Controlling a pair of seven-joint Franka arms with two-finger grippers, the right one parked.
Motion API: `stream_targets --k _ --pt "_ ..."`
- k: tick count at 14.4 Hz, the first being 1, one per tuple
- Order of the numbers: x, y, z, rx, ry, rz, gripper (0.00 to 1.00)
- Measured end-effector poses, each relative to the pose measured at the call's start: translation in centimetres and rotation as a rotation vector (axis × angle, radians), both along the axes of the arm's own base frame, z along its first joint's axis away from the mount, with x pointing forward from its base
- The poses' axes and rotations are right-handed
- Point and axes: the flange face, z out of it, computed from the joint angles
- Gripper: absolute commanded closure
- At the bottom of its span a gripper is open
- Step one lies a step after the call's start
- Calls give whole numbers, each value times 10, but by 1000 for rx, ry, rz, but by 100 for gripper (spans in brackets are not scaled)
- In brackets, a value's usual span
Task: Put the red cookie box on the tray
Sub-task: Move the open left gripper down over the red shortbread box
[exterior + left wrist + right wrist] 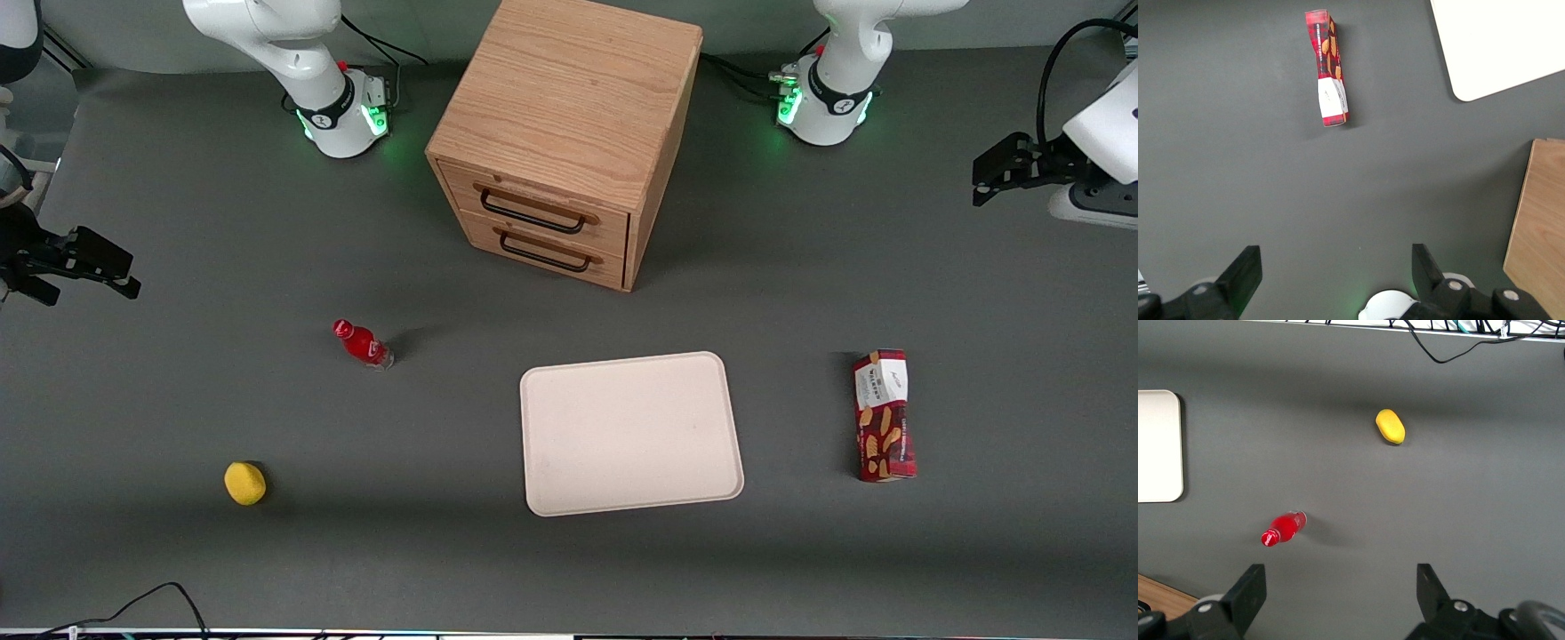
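The red cookie box (pixel 883 415) lies flat on the grey table toward the working arm's end, its white label end pointing away from the front camera. It also shows in the left wrist view (pixel 1329 67). The cream-white tray (pixel 629 433) sits beside it, a clear gap apart, with nothing on it; one corner of the tray (pixel 1498 40) shows in the wrist view. My gripper (pixel 987 178) hangs above the table, farther from the front camera than the box. In the wrist view the gripper (pixel 1335 270) is open, with only bare table between its fingers.
A wooden two-drawer cabinet (pixel 569 133) stands farther from the front camera than the tray; its edge (pixel 1538 220) shows near my gripper. A small red bottle (pixel 362 343) and a yellow lemon-like object (pixel 244 483) lie toward the parked arm's end.
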Motion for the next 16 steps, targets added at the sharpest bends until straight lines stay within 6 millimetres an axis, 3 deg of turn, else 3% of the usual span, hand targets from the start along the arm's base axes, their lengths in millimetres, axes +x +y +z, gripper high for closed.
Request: stream_targets --k 6,8,10,13,16 --pt "-1 9 11 -8 -10 -9 0" --pt "7 14 1 -17 1 0 0" --pt "32 17 -28 -21 1 3 0" --pt "82 18 -97 -29 9 0 0" --pt "111 18 -150 -35 16 -2 0"
